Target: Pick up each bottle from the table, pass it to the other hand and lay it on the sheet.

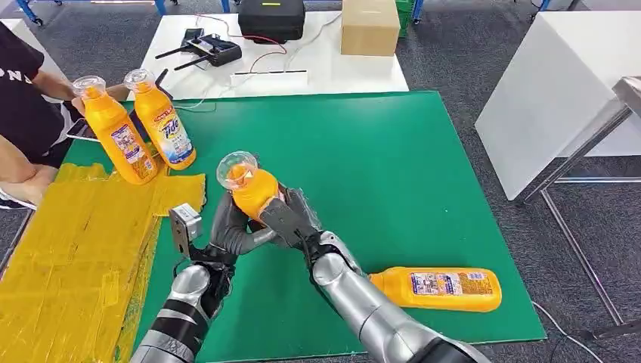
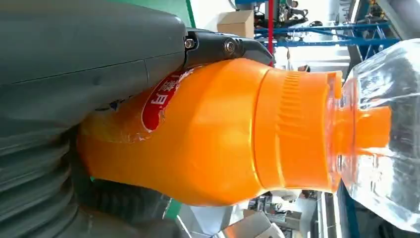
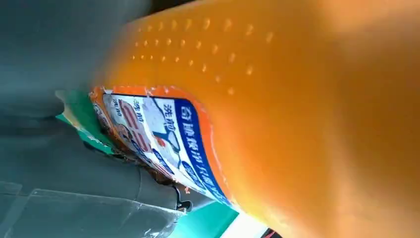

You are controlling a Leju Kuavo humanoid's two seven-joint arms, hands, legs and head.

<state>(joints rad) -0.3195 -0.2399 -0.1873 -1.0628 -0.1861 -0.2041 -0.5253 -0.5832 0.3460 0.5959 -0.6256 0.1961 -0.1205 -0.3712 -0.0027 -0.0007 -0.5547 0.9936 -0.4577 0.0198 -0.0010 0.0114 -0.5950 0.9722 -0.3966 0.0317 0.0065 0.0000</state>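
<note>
An orange bottle (image 1: 253,190) with a clear cap is held upright above the green mat (image 1: 393,174), near its front left. My left hand (image 1: 227,227) grips it from the left and my right hand (image 1: 291,219) grips it from the right. The left wrist view has the bottle (image 2: 223,134) close against my left hand (image 2: 74,74). Its labelled body (image 3: 297,99) lies against my right hand (image 3: 59,148) in the right wrist view. A second bottle (image 1: 438,288) lies on its side on the mat at the front right. Two more bottles (image 1: 121,136) (image 1: 164,125) are at the far end of the yellow sheet (image 1: 68,257).
A person (image 1: 23,113) is at the far left, with a hand (image 1: 113,92) behind the two bottles' caps. Beyond the mat a white table holds a black case (image 1: 270,19), a cardboard box (image 1: 370,26) and a black device (image 1: 212,50). Another white table (image 1: 574,83) stands to the right.
</note>
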